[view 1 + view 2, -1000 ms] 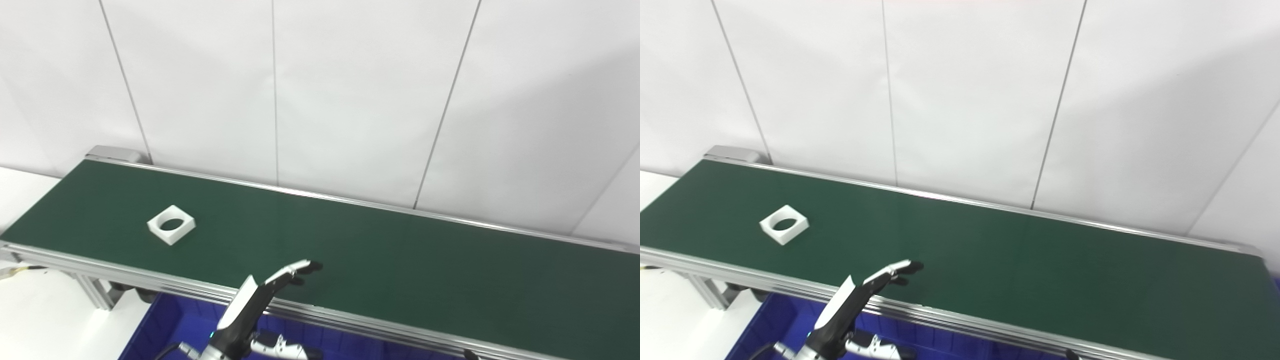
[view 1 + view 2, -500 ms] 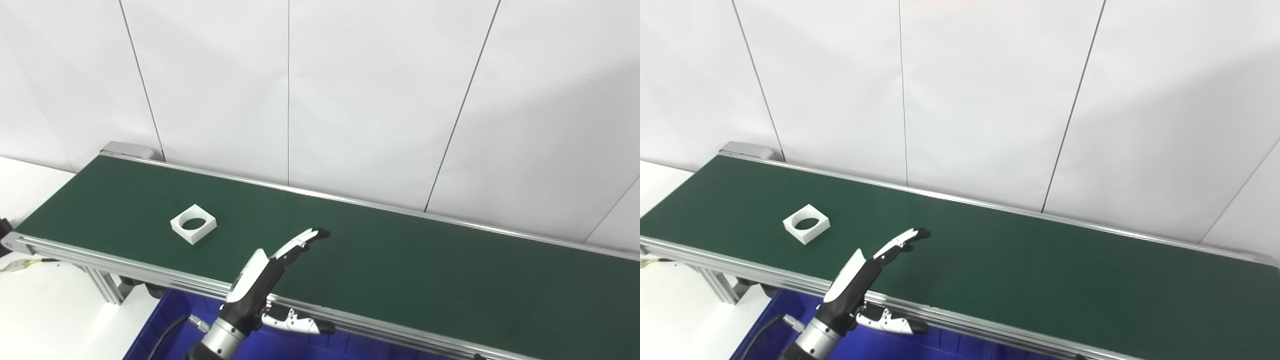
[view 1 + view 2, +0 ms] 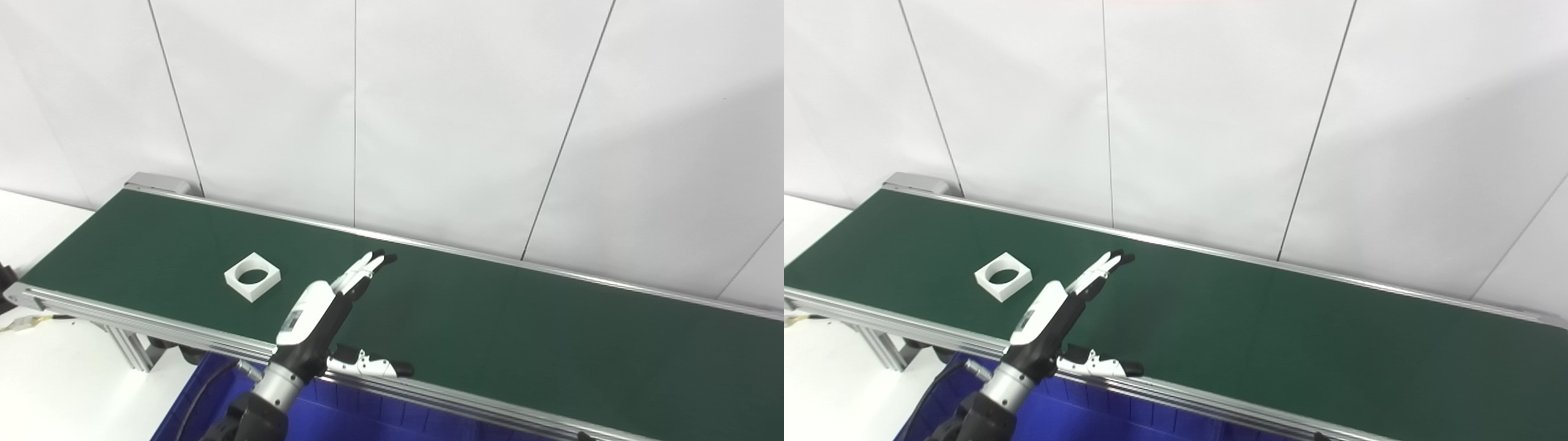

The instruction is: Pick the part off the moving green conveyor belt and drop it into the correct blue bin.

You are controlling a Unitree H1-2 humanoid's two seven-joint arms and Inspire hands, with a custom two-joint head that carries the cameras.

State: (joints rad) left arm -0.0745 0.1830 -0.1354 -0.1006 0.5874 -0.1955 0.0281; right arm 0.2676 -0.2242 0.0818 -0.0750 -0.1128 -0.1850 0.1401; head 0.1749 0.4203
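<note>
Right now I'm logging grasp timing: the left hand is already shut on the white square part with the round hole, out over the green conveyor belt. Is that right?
Not shut on it. The left hand is open, fingers extended over the green conveyor belt, and holds nothing. The white square part with the round hole lies on the belt apart from it, as the left eye view shows.

White panelled wall point(image 3: 465, 122) spanning 12 o'clock, thin dark seams; white tabletop point(image 3: 55, 380) at 8 o'clock, cable end point(image 3: 18, 324) on it.
</note>
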